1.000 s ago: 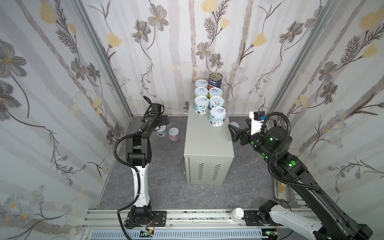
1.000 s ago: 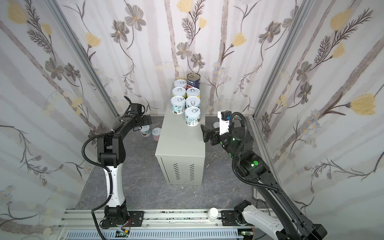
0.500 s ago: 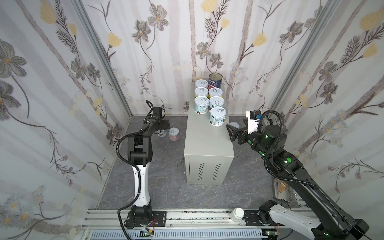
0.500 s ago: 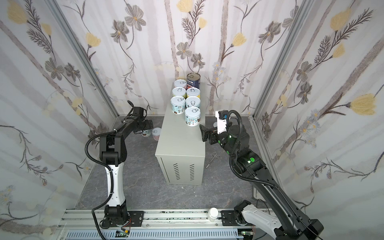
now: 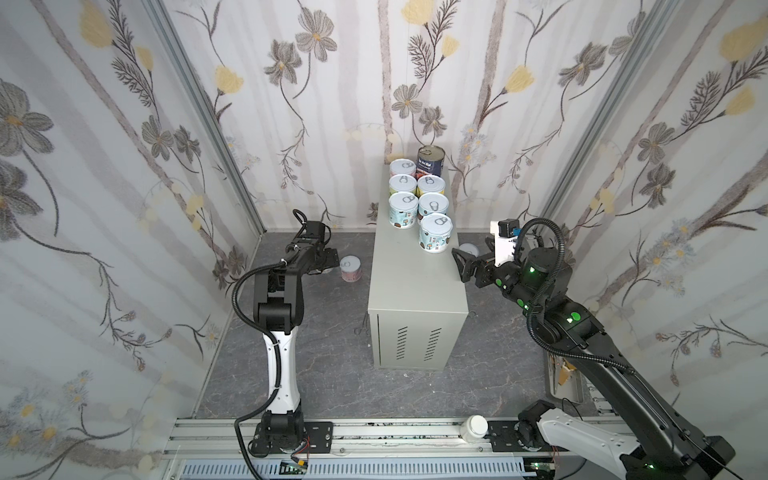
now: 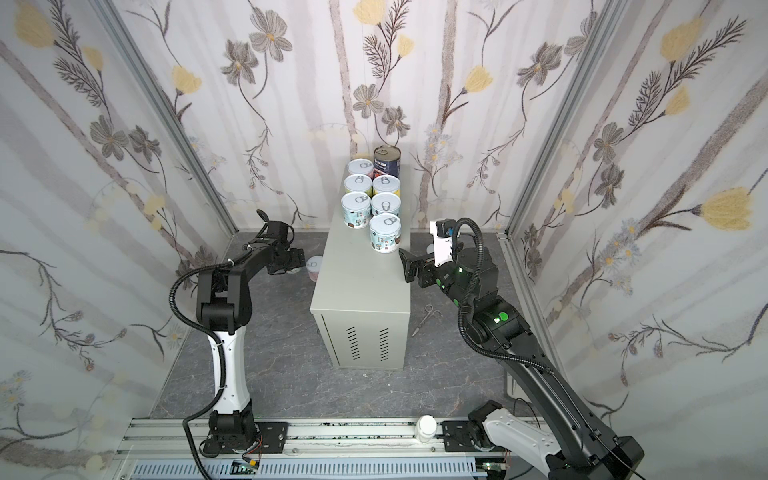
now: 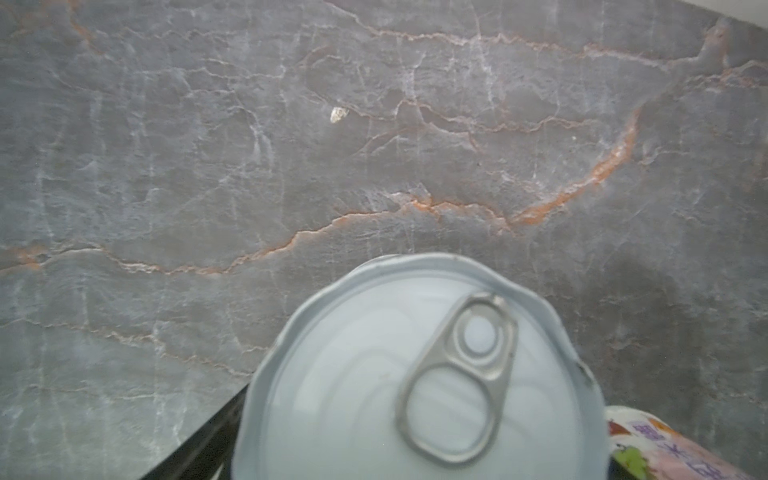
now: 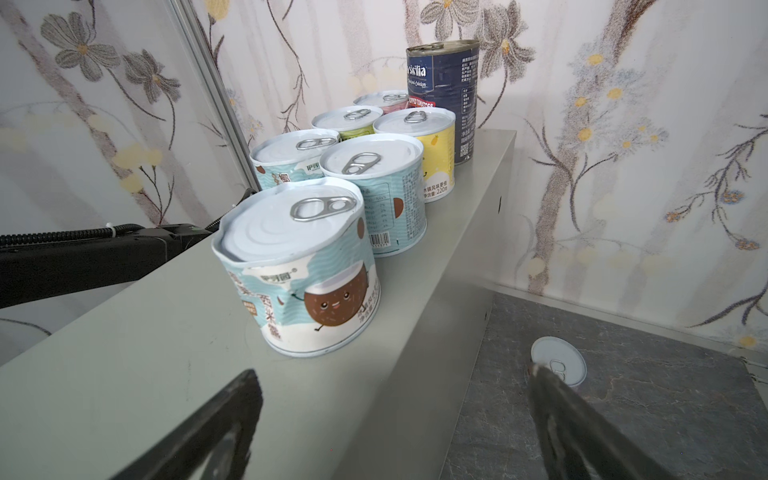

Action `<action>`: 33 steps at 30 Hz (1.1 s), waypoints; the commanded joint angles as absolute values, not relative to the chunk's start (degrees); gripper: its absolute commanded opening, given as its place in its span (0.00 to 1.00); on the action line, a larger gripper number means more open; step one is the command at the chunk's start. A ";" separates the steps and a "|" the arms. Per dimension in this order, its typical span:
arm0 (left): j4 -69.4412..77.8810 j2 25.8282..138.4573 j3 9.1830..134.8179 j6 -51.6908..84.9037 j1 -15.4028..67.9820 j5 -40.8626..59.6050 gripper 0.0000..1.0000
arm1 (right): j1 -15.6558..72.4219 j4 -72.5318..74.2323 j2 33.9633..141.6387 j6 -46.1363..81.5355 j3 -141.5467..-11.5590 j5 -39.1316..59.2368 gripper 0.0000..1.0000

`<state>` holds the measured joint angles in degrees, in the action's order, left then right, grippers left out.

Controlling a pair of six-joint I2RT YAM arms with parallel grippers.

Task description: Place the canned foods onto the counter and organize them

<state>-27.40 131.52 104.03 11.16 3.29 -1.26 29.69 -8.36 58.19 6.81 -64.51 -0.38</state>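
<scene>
Flowered wallpaper (image 5: 332, 104) rings a dark marbled floor (image 5: 332, 353). At left, the left gripper (image 5: 328, 261) hangs low over a floor can (image 7: 419, 374); whether its jaws have clamped I cannot tell. A pink can (image 5: 350, 268) stands just beside. On the counter (image 5: 415, 286), seven canned foods (image 5: 433, 206) stand sealed in two rows, the tomato can (image 5: 431, 163) rearmost. At its right edge the right gripper (image 5: 460, 266) gapes wide, empty, near another floor can (image 5: 468, 249). Three are left to lift.

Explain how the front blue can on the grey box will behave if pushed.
Short, wide and upright, the blue can would probably slide, not tip. Its label looks wrinkled, so a grip may slip. It stands near an edge of the grey box; a push that way could drop it.
</scene>
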 commanded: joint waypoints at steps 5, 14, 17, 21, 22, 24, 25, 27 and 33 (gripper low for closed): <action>-23.59 130.67 102.92 10.20 3.18 -2.82 0.89 | 29.53 -6.38 58.58 6.42 -65.10 0.68 1.00; -20.42 131.17 101.34 9.32 3.16 -2.36 0.86 | 29.22 -6.58 60.04 6.07 -66.00 1.62 1.00; -20.14 131.68 101.45 9.33 3.16 -2.27 0.85 | 29.15 -6.59 60.55 6.07 -66.27 2.02 1.00; -17.95 130.96 100.01 8.99 3.21 -1.85 0.83 | 29.11 -6.57 61.04 6.15 -66.45 2.28 1.00; -17.28 130.71 99.46 8.91 3.17 -1.85 0.83 | 29.10 -6.55 61.15 6.15 -66.53 2.44 1.00; -16.71 130.66 99.18 8.89 3.16 -1.74 0.82 | 29.10 -6.58 61.35 6.15 -66.62 2.55 1.00; -16.61 130.60 99.17 8.93 3.18 -1.52 0.81 | 29.14 -6.48 61.48 6.15 -66.62 2.55 1.00; -16.40 130.69 99.02 8.96 3.17 -1.19 0.80 | 29.13 -6.49 61.62 6.06 -66.71 2.55 1.00; -14.38 129.49 97.61 8.99 3.16 -1.05 0.76 | 29.02 -6.13 61.96 6.06 -66.53 2.88 1.00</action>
